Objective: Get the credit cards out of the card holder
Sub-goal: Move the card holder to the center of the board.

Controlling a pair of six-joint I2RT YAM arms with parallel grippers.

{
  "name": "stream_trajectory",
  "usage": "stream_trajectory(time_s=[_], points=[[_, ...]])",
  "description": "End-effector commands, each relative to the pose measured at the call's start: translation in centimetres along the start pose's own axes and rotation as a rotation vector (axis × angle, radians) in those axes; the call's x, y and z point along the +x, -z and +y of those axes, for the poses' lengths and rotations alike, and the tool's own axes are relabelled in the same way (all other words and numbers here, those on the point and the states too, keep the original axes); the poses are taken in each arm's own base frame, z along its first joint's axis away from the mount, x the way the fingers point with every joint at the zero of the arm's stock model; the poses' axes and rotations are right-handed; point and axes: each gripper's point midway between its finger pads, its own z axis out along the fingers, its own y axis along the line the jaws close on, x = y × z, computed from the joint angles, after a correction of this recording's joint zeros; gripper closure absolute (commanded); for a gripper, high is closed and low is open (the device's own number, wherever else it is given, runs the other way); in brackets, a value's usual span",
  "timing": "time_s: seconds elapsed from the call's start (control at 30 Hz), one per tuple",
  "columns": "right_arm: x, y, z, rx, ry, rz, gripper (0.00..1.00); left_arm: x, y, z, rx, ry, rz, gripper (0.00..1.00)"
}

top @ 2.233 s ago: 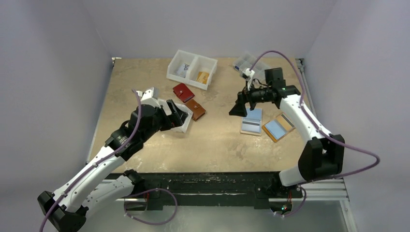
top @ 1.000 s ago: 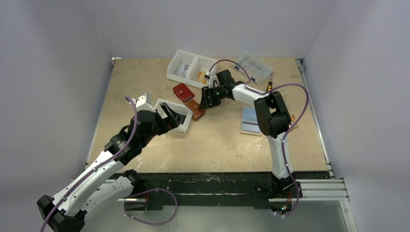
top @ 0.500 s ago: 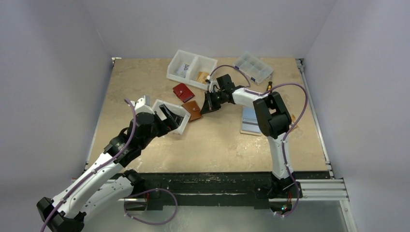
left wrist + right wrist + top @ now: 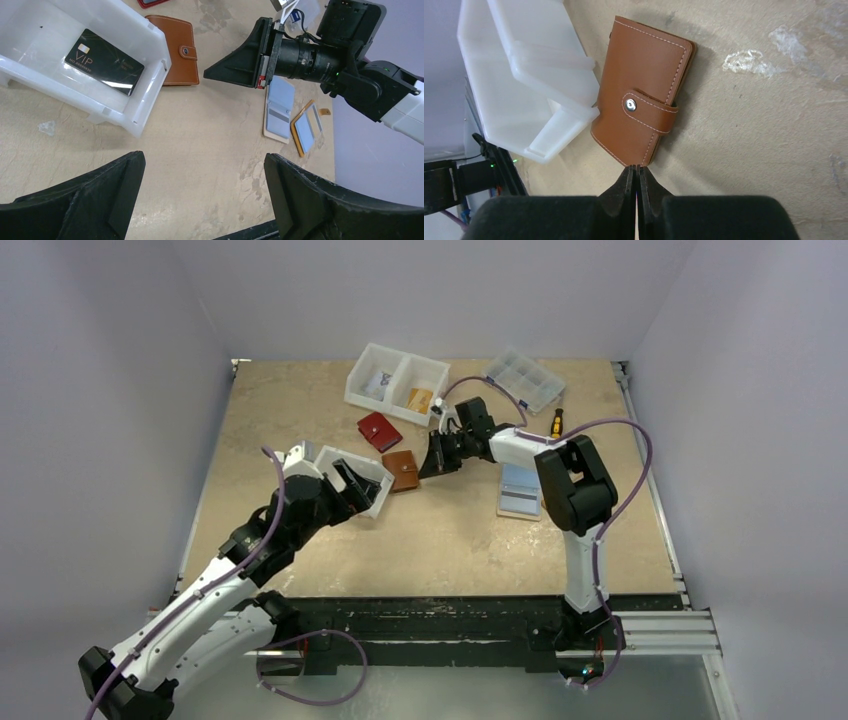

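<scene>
The card holder (image 4: 644, 115), a brown leather wallet, lies folded with its snap tab fastened; it also shows in the overhead view (image 4: 402, 470). My right gripper (image 4: 637, 169) is shut, its tips touching the holder's near corner with nothing seen between them. From above, the right gripper (image 4: 433, 466) sits just right of the holder. One black credit card (image 4: 104, 61) marked VIP lies flat in a small white bin (image 4: 150, 87). My left gripper (image 4: 204, 165) hangs open above bare table near that bin, holding nothing.
A red wallet (image 4: 379, 431) lies behind the holder. A two-compartment white tray (image 4: 397, 383) and a clear organiser box (image 4: 525, 378) stand at the back. A light-blue open holder (image 4: 521, 490) and a tan-orange holder (image 4: 305, 132) lie right of centre, a screwdriver (image 4: 556, 422) beyond.
My right arm swung from the right side across to the brown holder and its jaws closed at the holder's corner. The left arm drew back slightly, staying open.
</scene>
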Motion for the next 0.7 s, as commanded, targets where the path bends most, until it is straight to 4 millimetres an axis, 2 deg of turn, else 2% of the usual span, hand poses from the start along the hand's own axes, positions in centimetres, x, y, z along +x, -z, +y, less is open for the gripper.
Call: stream_trajectory(time_s=[0.0,0.1,0.33,0.67], points=[[-1.2,0.9,0.7,-0.002,-0.004,-0.062,0.82,-0.8,-0.2,-1.5,0.057,0.016,-0.026,0.03],[-1.1,0.5,0.5,-0.008,-0.031,-0.056,0.67,-0.7,-0.3,-1.5,0.058,0.011,-0.025,0.03],[-0.7,-0.7,0.6,-0.049,-0.098,-0.029,0.54,-0.7,-0.8,-1.7,0.053,-0.006,-0.021,0.03],[0.2,-3.0,0.8,-0.074,-0.219,0.005,0.53,-0.8,-1.1,-2.0,0.049,-0.008,-0.013,0.03]])
